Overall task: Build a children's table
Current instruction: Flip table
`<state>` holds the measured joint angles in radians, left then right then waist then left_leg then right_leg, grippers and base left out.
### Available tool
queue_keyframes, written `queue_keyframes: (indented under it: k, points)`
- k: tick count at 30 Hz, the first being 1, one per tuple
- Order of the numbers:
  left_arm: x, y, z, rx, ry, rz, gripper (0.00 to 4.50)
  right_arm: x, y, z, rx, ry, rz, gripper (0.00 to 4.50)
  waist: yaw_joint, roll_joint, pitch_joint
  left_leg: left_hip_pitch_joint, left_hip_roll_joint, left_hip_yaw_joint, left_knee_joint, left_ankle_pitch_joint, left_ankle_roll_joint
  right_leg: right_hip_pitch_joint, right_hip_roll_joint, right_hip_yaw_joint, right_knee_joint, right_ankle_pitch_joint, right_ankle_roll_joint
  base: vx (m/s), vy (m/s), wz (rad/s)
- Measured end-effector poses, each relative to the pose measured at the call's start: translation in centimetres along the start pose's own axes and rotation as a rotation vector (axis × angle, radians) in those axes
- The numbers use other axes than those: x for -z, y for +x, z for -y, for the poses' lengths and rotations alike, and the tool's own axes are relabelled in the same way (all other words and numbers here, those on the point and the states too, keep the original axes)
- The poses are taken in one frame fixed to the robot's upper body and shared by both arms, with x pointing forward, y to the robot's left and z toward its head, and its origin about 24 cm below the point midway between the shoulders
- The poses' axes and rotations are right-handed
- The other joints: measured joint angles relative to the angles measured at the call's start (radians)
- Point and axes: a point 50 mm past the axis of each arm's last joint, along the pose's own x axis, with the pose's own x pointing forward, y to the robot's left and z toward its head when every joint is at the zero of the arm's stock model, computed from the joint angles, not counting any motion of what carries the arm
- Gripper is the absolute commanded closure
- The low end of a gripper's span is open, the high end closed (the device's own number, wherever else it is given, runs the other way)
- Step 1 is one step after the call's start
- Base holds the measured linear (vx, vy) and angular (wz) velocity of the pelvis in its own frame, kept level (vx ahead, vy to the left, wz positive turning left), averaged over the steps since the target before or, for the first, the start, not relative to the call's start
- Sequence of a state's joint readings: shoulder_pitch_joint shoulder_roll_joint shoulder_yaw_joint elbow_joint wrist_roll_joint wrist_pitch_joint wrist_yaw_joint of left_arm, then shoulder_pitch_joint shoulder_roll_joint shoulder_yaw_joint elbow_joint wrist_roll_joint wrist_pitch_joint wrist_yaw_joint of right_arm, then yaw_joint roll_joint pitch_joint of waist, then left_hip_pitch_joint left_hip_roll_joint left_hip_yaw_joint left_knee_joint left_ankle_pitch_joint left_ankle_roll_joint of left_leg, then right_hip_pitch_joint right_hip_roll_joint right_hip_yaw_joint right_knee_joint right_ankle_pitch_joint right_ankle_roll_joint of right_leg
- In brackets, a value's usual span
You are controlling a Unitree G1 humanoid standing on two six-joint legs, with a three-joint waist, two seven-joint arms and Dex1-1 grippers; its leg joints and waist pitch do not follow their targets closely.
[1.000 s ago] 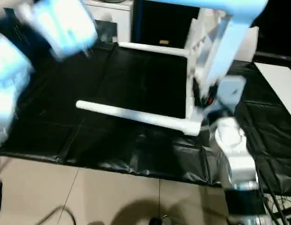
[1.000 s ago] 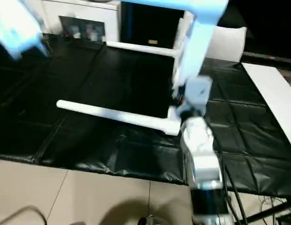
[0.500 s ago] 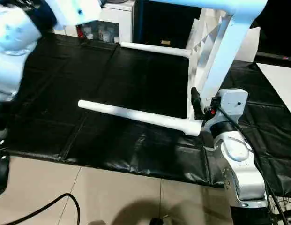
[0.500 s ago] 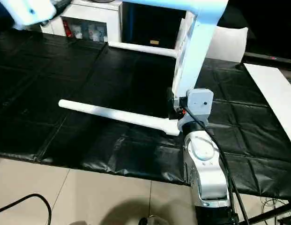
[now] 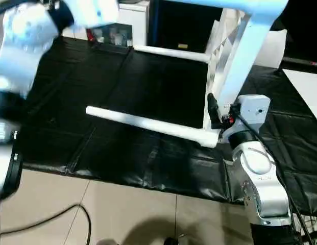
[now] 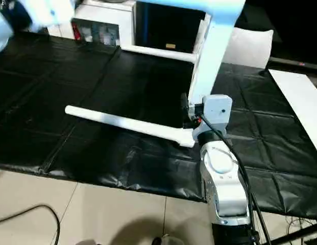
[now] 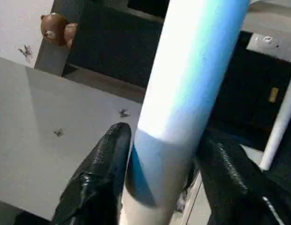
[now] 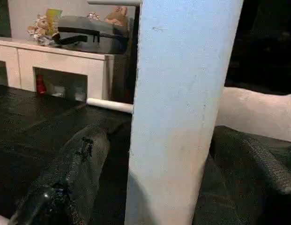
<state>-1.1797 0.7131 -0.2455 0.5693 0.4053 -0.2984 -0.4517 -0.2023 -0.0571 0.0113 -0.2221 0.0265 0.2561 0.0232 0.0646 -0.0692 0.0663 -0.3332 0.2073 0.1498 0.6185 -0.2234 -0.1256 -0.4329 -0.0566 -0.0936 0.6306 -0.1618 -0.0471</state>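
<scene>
Kids' table (image 5: 219,66) looks light, stiff, slippery plastic. Left hand straddles a leg, right hand the table top's edge: right hand (image 8: 150,178) spread, left hand (image 7: 157,159) can't tell. Grab near sockets.

Nothing here can be read. There is a small yellowish tag (image 5: 182,46) on the dark panel beyond the far edge of the black mat (image 5: 71,127), and its print is too small to make out.

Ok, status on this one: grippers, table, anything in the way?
Left gripper straddles a table leg, right gripper the table top's edge. Grip unclear. Table top on edge, four legs sticking out. Nothing blocking.
</scene>
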Motion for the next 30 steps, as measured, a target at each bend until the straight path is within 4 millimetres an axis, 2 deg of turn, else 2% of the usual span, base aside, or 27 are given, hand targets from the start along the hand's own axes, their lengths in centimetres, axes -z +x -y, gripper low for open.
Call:
queue_keyframes:
  k: [4,12,15,20,25,30]
  points:
    - [0.5,0.6,0.4,-0.004,0.020,-0.022,2.60,0.0,0.0,0.0,-0.003,-0.001,0.001,0.78,0.005,0.000,0.000,0.000,0.000,-0.001,0.000,0.000,0.000,0.000,0.000,0.000,0.000,0.000,0.000,0.000,0.000,0.00]
    - [0.6,1.1,0.5,0.013,-0.032,-0.023,2.73,-0.2,0.1,0.1,-0.001,-0.010,0.007,0.78,0.022,0.005,0.003,0.000,0.000,-0.001,0.000,0.000,0.000,0.000,-0.001,0.000,0.000,0.000,0.000,0.000,0.000,0.00]
    - [0.7,1.0,0.9,0.032,-0.169,-0.035,2.74,-0.8,0.5,0.5,-0.006,-0.034,0.033,0.78,0.025,0.014,0.003,-0.001,0.000,0.001,0.000,0.000,0.000,-0.001,-0.001,0.000,0.000,0.000,-0.001,0.000,0.000,0.00]
    - [0.6,0.8,0.9,0.005,-0.352,-0.048,2.71,-2.2,1.0,1.8,0.027,-0.068,0.096,0.78,0.047,0.035,0.002,-0.001,-0.001,0.005,-0.001,0.000,0.000,-0.001,-0.003,0.000,0.001,-0.001,0.000,0.000,0.000,0.00]
    - [1.1,0.1,0.9,-0.049,-0.501,-0.073,2.68,-3.6,1.1,3.1,0.062,-0.120,0.170,0.78,0.051,0.037,0.000,0.000,-0.001,0.005,-0.001,0.003,0.003,0.000,-0.003,0.000,0.001,0.000,0.000,0.000,0.000,0.00]
    - [1.5,-0.5,0.9,-0.104,-0.637,-0.137,2.67,-5.4,1.1,3.3,0.039,-0.156,0.291,0.78,0.049,0.039,-0.001,0.000,-0.002,0.005,-0.001,0.004,0.004,0.001,-0.003,0.000,0.001,0.000,0.001,0.000,0.000,0.00]
